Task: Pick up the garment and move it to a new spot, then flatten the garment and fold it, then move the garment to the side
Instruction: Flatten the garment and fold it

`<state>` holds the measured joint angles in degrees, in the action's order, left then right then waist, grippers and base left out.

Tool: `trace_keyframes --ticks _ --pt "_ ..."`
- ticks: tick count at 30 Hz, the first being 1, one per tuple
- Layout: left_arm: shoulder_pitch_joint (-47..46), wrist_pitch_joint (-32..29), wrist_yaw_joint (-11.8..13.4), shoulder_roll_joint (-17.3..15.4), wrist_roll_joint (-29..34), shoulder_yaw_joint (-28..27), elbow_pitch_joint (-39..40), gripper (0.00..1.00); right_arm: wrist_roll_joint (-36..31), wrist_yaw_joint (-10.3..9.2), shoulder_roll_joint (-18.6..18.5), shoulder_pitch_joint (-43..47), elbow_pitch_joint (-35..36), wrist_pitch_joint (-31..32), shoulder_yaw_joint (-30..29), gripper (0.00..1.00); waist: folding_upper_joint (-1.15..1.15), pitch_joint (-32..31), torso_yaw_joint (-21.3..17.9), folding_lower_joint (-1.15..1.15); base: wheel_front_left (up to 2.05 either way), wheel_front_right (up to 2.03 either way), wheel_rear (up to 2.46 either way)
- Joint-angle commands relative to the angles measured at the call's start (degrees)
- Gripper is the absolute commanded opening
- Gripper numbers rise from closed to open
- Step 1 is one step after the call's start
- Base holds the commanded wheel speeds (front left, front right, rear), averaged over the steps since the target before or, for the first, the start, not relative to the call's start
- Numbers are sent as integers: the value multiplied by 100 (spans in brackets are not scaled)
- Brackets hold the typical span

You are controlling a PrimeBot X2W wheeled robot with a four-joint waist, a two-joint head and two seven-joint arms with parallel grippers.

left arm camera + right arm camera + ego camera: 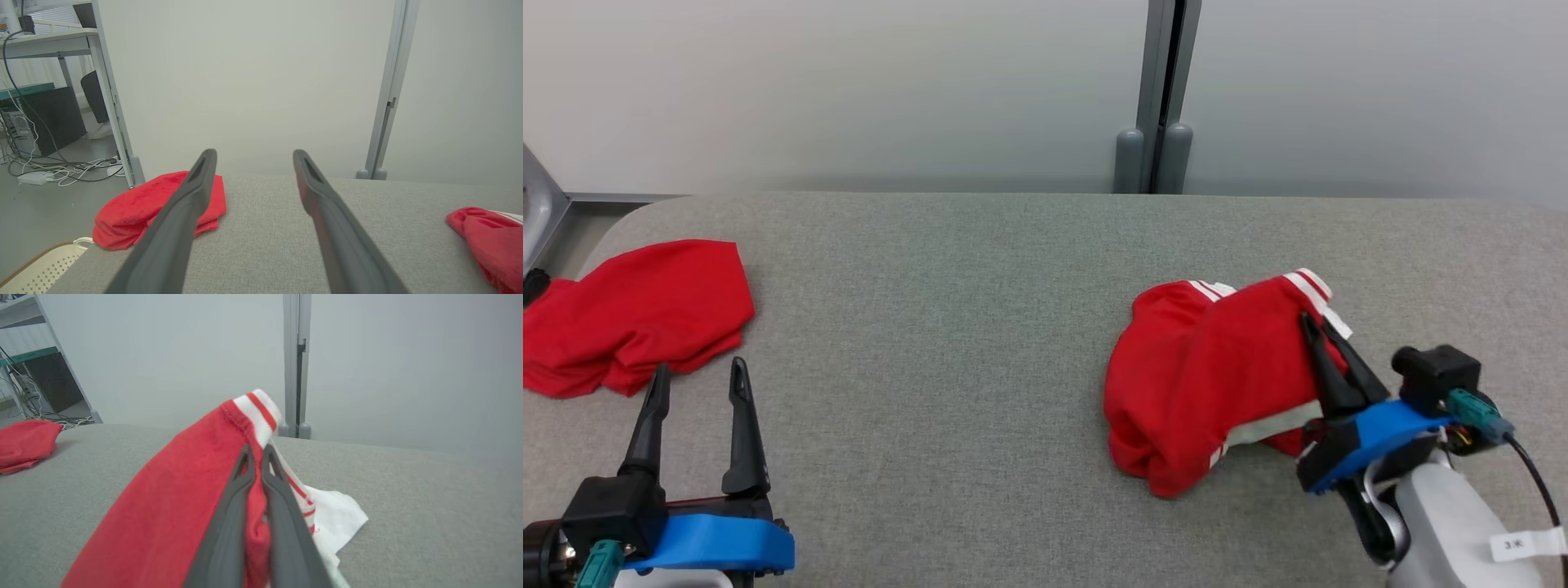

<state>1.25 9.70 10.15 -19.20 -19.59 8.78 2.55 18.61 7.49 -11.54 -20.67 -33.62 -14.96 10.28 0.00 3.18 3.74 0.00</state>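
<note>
A grey, woven-covered bench [980,343] spans the head view from edge to edge, its far corners rounded; behind it stands a pale partition wall [849,82], split right of centre by one grey post [1164,98] with two rounded feet. In the upper left of the left wrist view there is a desk frame [102,81], a dark computer tower [53,118] and a tangle of cables [61,171] on the grey floor; a white perforated basket [36,265] sits in the lower left corner; beside the desk is what may be a person's leg and pale shoe, too small to be sure.

Two red pieces lie on the bench, well apart: a plain red cloth [637,310] at the left edge, and the garment [1209,384], red with white stripes, bunched right of centre.

Two grippers show; the left gripper [699,367] at the lower left has its fingers spread wide with nothing between them, just below the red cloth; the right gripper [1315,325] at the lower right is pinched tight on the garment's striped hem, fabric caught between its fingers [229,522].
</note>
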Motion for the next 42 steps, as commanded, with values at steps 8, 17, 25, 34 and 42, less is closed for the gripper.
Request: trace_keyframes --ticks 8,17,25,34,42 --pt "-56 25 16 20 -23 78 22 100 -58 1 621 -628 819 371 1245 0 0 62 238 0 0 0 0" --pt "-322 112 -35 151 -31 234 -139 100 526 1 866 -1057 305 337 3407 0 0 326 696 0 0 0 0" --pt "-435 187 -42 213 -45 320 -317 100 1337 1 855 -1006 -46 210 5107 100 0 440 863 0 0 0 0" --pt "-318 208 38 107 -74 206 -309 100 1246 1 856 -1326 -348 -22 4496 100 0 291 437 0 0 0 0" --pt "-288 220 83 56 -91 189 -206 100 504 1 214 -1048 134 -30 2370 100 0 279 147 0 0 0 0"
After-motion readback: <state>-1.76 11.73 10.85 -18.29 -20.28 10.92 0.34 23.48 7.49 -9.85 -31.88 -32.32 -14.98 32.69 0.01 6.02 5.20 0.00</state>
